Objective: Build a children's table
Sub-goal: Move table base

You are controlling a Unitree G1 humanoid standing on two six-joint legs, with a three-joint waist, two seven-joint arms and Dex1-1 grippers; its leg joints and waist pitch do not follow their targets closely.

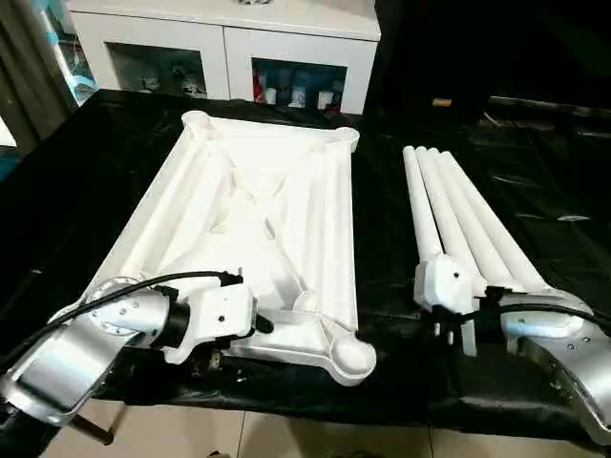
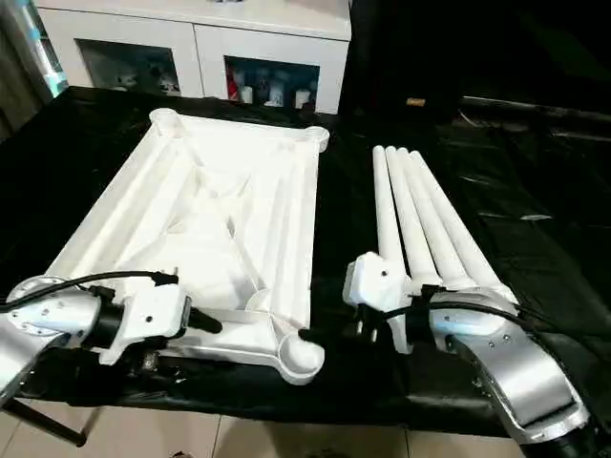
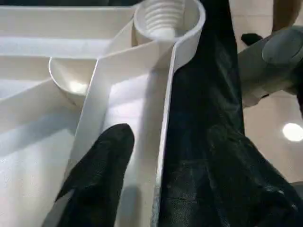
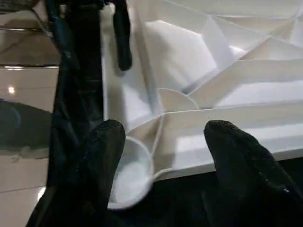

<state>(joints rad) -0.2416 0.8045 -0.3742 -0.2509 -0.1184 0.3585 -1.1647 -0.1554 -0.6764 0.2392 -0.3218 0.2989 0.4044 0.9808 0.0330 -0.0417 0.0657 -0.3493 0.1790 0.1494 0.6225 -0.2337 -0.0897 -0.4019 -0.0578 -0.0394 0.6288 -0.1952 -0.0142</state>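
The left claw (image 3: pixel 142 175) straddles the near rim of the table top (image 1: pixel 258 210): one black finger (image 3: pixel 102 165) lies inside the rim wall, the other outside over the black sheet, so it is pinching that rim or nearly so; I cannot tell whether the pads press. The right claw (image 4: pixel 163 142) is spread, holding nothing, and points at the top's near right corner socket (image 1: pixel 351 358). The top lies upside down, ribbed underside up, on the left part of the black-covered desk (image 1: pixel 535 200). Four white legs (image 1: pixel 458 219) lie side by side to its right, just beyond the right wrist. A white cabinet (image 1: pixel 224 43) stands behind the desk.
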